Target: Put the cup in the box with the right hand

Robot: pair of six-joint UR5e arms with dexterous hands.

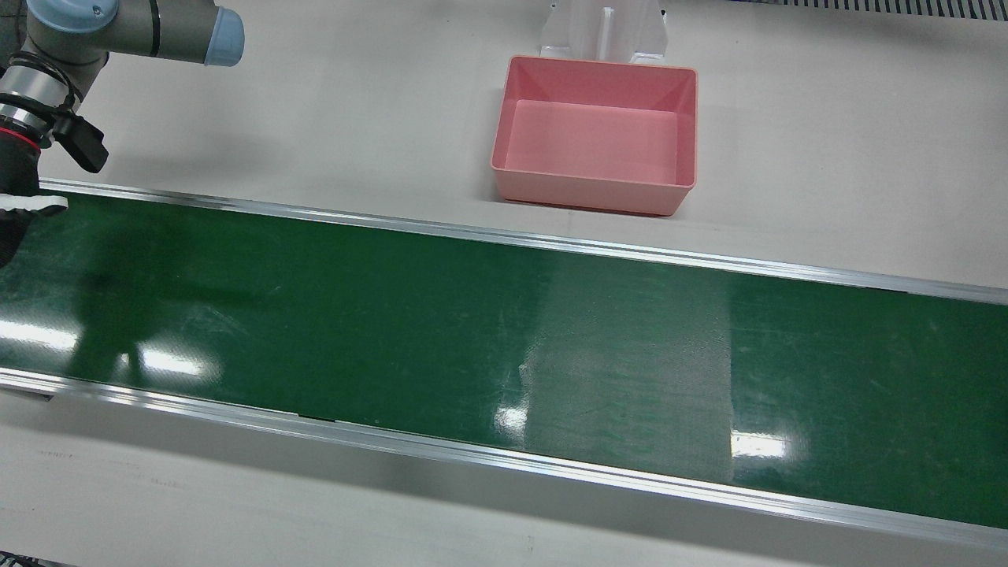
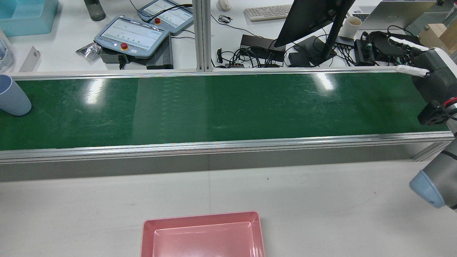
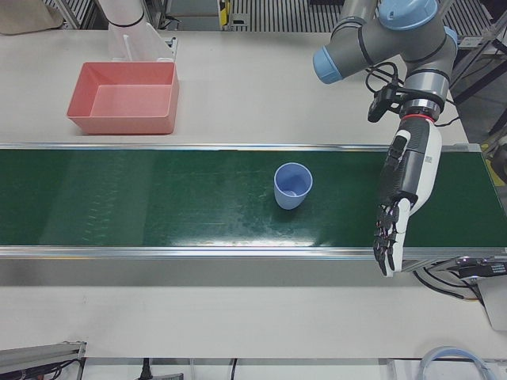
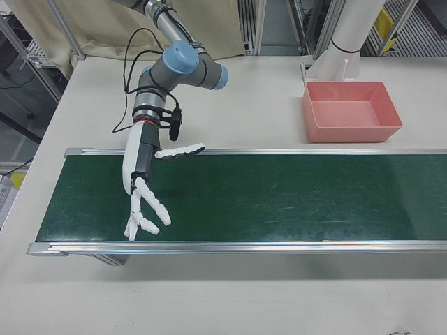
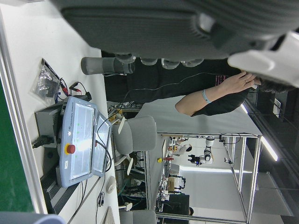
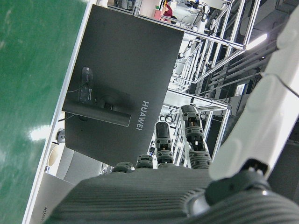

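A light blue cup stands upright, mouth up, on the green conveyor belt; the rear view catches the cup at its left edge. My left hand hangs open over the belt, apart from the cup and on its right in the left-front view. My right hand is open with fingers spread above the belt's other end, far from the cup; it also shows as the right hand in the rear view. The pink box sits empty on the white table beside the belt, also seen as the box.
Aluminium rails edge the belt on both long sides. A white pedestal stands just behind the box. Beyond the belt are a monitor, teach pendants and cables. A person's arm shows in the left hand view.
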